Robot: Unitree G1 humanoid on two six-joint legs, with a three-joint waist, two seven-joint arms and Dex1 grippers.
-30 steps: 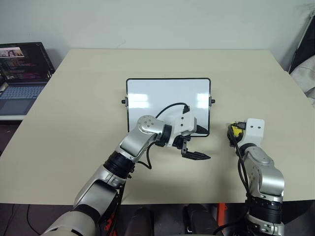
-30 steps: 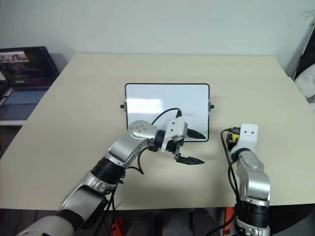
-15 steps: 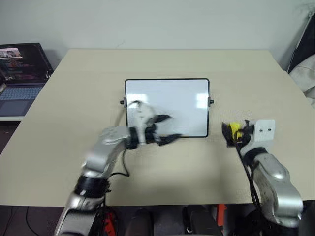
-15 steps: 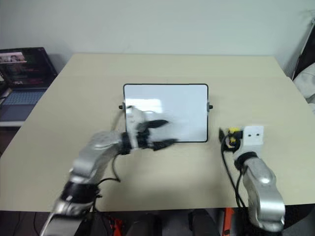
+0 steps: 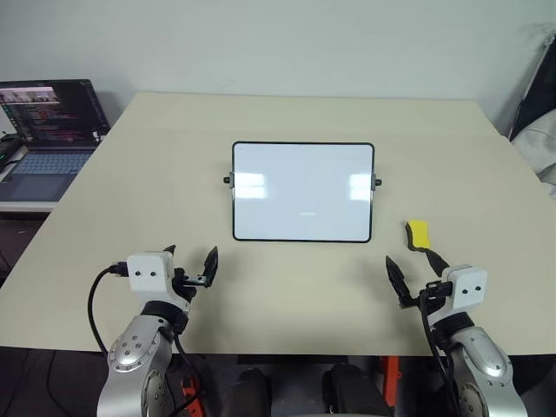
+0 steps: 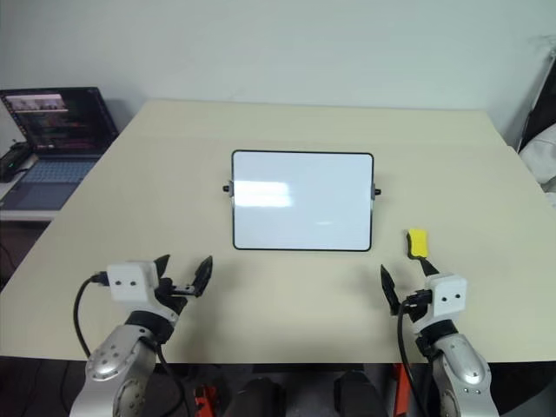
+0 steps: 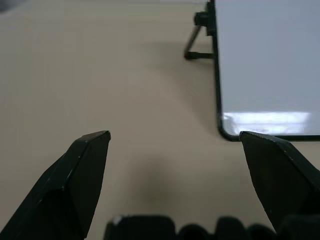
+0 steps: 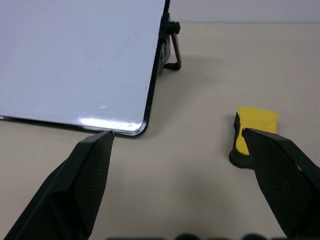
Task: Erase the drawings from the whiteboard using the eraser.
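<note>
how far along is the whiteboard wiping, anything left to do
Looks done: the whiteboard reads clean white, no red drawings visible, just glare patches. The eraser lies on the table to the board's right. Nothing is in hand: left gripper and right gripper sit open near the table's front edge.

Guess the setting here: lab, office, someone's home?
Probably an office or lab test bench: a plain beige table against a bare wall, an open laptop on a side surface, and only a small whiteboard and yellow eraser laid out.
</note>
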